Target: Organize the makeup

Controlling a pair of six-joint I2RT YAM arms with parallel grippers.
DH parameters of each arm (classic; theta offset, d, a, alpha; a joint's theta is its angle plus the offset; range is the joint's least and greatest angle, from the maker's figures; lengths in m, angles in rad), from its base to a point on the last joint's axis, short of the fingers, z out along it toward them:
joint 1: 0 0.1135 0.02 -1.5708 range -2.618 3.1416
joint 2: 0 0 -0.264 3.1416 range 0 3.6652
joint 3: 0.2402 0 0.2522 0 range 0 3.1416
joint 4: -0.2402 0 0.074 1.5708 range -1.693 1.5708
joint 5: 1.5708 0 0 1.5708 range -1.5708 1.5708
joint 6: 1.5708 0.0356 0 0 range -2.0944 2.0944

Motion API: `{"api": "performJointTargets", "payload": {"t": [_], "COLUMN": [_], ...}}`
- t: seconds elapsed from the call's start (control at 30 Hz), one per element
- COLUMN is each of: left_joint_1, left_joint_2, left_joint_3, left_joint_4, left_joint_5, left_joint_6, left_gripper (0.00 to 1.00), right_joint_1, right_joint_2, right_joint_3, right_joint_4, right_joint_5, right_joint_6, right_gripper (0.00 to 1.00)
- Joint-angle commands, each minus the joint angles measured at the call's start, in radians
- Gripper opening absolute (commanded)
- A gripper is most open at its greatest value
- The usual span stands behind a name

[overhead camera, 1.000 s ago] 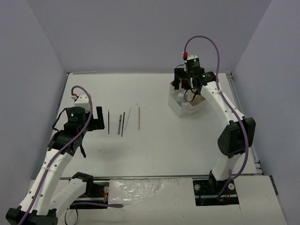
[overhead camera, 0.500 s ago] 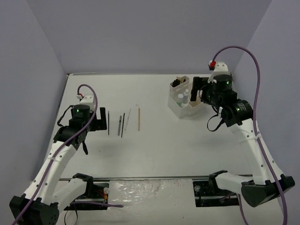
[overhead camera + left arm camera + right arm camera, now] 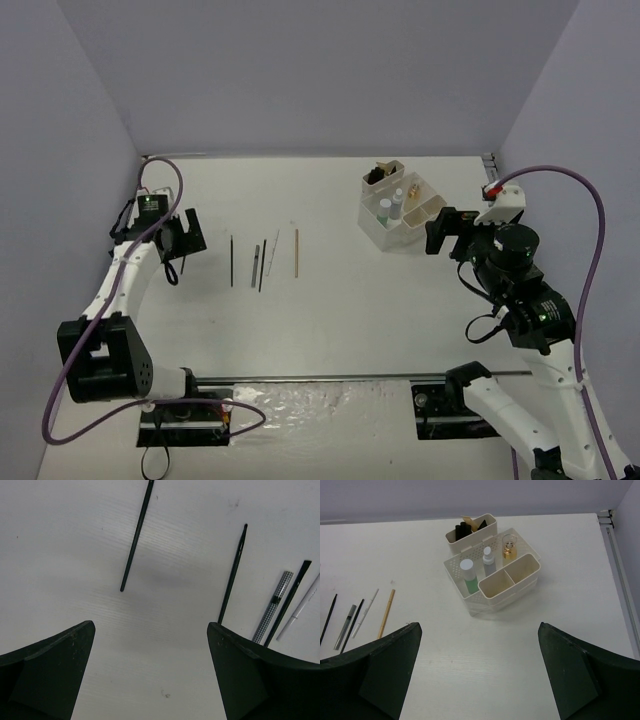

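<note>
Several thin pencils and brushes lie side by side on the table: a black one (image 3: 231, 262), a grey one (image 3: 254, 266), a black one (image 3: 263, 264), a white one (image 3: 275, 246) and a tan one (image 3: 296, 252). My left gripper (image 3: 195, 235) is open and empty, just left of them. Its wrist view shows black pencils (image 3: 136, 535) (image 3: 232, 580) and a checkered one (image 3: 272, 607) ahead of the gripper (image 3: 150, 680). The white organizer box (image 3: 425, 215) holds a green bottle (image 3: 468, 576), a grey bottle (image 3: 488, 562), an amber bottle (image 3: 509, 547) and black tubes (image 3: 462, 530). My right gripper (image 3: 437, 232) is open and empty, right of the box.
The table's right edge has a metal rail (image 3: 620, 570). Purple walls close in the back and both sides. One compartment of the box (image 3: 496, 586) shows nothing inside. The tan pencil (image 3: 386, 612) also shows in the right wrist view.
My right arm has pulled back from above the organizer box to its right and nearer side. My left arm has moved a little left and lower. The makeup has not moved.
</note>
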Motion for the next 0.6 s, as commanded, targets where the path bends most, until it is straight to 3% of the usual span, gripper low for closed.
{"api": "performJointTargets", "payload": {"t": [0.0, 0.2, 0.57], "left_joint_1": [0.062, 0.118, 0.117], "left_joint_2": [0.111, 0.34, 0.51], "left_joint_3": [0.128, 0.221, 0.295], "left_joint_4": [0.08, 0.099, 0.124], "left_joint_5": [0.056, 0.121, 0.11], "left_joint_6": [0.011, 0.047, 0.074], "left_gripper": [0.91, 0.79, 0.58], "right_joint_1": [0.009, 0.037, 0.089], "right_joint_2": [-0.02, -0.037, -0.066], "right_joint_3": [-0.036, -0.067, -0.094], "right_joint_4": [0.116, 0.123, 0.123], "right_joint_5": [-0.03, -0.056, 0.01], "right_joint_6": [0.007, -0.003, -0.017], "right_gripper": [1.0, 1.0, 1.0]}}
